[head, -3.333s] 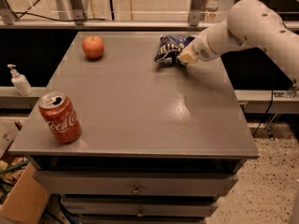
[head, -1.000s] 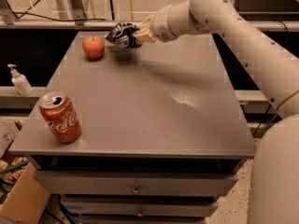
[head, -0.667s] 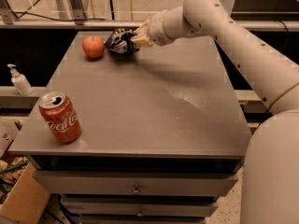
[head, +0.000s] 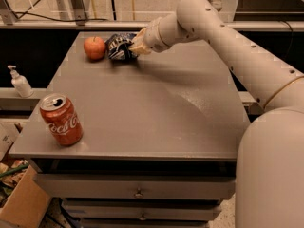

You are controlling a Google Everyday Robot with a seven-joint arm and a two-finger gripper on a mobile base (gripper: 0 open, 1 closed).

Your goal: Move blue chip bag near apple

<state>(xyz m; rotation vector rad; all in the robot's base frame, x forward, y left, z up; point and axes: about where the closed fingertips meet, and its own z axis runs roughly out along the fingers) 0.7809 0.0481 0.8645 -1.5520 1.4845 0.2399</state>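
Note:
The red-orange apple (head: 94,47) sits at the far left of the grey table (head: 142,108). The dark blue chip bag (head: 118,47) lies on the table just right of the apple, almost touching it. My gripper (head: 136,46) is at the bag's right side, its pale fingers opening at the bag's edge. The white arm reaches in from the right across the table's back.
A red Coca-Cola can (head: 61,119) stands upright near the front left corner. A white pump bottle (head: 20,82) stands on a ledge left of the table. A cardboard box (head: 21,201) sits on the floor at lower left. Drawers lie below the tabletop.
The gripper carried the blue chip bag from the back right of the table leftward to beside the apple and lowered it onto the surface.

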